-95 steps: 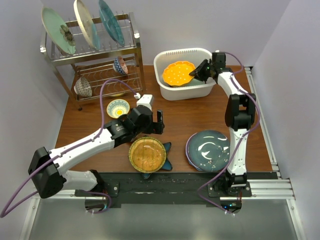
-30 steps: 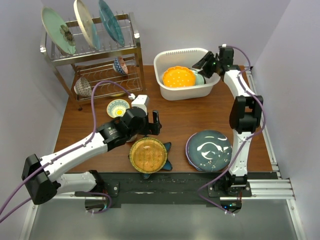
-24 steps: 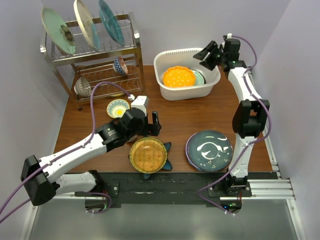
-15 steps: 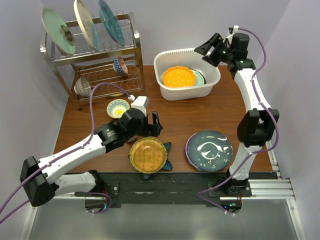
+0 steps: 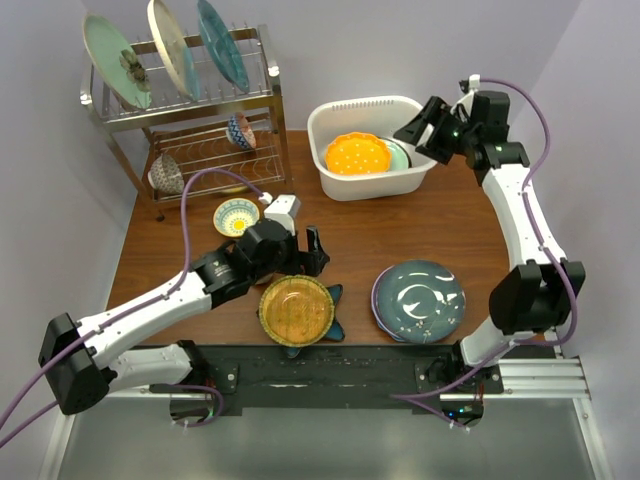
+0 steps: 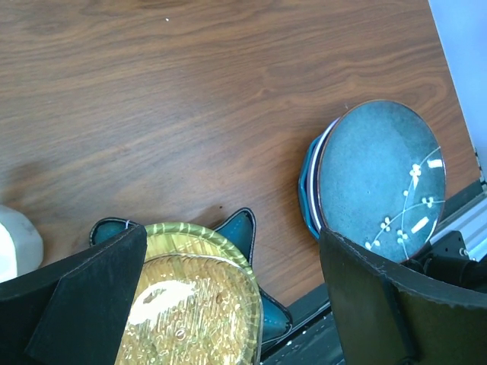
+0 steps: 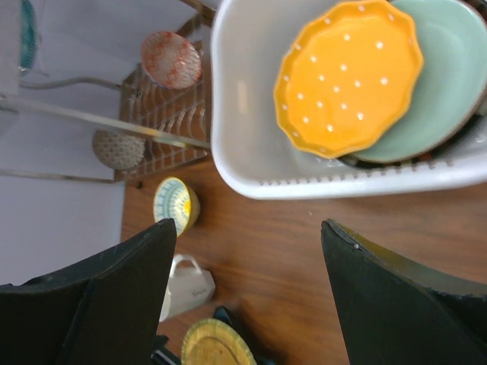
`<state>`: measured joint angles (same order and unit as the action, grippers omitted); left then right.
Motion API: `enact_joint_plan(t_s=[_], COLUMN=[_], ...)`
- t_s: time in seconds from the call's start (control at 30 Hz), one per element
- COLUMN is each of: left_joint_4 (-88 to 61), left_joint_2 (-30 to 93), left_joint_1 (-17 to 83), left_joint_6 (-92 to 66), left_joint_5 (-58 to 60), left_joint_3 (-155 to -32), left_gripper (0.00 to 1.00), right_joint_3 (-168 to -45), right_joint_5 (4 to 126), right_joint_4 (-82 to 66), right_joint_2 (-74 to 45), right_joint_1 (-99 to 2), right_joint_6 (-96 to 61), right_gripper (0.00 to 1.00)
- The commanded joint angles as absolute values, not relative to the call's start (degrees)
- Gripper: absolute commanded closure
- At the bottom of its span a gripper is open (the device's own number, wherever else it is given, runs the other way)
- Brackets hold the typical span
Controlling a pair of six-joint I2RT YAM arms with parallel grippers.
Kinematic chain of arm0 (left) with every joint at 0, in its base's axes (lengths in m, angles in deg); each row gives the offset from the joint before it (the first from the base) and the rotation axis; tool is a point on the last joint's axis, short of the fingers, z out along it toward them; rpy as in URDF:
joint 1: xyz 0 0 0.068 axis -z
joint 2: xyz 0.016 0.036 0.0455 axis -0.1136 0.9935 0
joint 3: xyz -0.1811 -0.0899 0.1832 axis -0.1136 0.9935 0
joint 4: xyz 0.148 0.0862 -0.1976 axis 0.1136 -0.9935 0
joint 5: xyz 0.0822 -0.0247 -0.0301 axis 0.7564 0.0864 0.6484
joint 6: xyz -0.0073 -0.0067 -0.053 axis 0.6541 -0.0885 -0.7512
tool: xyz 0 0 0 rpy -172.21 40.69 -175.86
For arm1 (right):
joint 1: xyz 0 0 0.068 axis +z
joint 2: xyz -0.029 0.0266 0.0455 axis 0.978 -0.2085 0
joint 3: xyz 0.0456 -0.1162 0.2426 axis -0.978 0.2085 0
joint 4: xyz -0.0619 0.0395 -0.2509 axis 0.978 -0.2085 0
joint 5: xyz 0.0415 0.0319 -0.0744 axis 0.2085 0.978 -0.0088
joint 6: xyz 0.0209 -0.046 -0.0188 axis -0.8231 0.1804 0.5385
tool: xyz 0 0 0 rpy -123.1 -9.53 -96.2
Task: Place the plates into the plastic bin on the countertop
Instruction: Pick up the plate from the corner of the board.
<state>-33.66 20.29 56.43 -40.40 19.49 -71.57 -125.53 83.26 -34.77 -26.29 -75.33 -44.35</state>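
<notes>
orange plate delivered, right tool backing off

a few seconds ago we had the right tool [image 5: 424, 130] down at the bin [image 5: 335, 185], closed on the orange plate [image 5: 358, 153]. now that plate lies inside the bin, partly over a mint plate [image 5: 400, 156]. the right tool has lifted away to the bin's right side, jaws spread wide with nothing between them. so one more plate is done. the left tool [image 5: 311, 252] has stayed fully spread and empty, hovering at the far edge of the amber plate [image 5: 294, 309] on the surface [image 5: 400, 230]. we judge that plate, the star plate [image 5: 336, 296] under it and the dark teal stack [image 5: 420, 300] come next. three more stand in the rack [image 5: 190, 100].
</notes>
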Motion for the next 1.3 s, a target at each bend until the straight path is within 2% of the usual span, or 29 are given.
enact_joint_plan(t_s=[0.0,0.43,1.27], left_joint_4=[-29.4,-25.7,-12.2], left_joint_2=[20.5,23.5,44.0], left_joint_1=[56.8,58.3,64.7], left_joint_6=[-41.6,-42.2,-43.3], left_joint_5=[17.8,15.5,-0.2], left_joint_3=[-70.5,-70.7,-78.7], left_gripper=[0.0,0.0,0.03], right_joint_3=[-120.7,-100.2,-82.3], right_joint_5=[77.8,70.3,54.3], right_joint_4=[-39.4,-42.3,-49.1], right_joint_2=[-20.8,-10.7,0.7], right_joint_1=[-75.1,-75.1,-75.2], right_joint_6=[-39.1,-35.9,-36.0], right_gripper=[0.19,0.19,0.2])
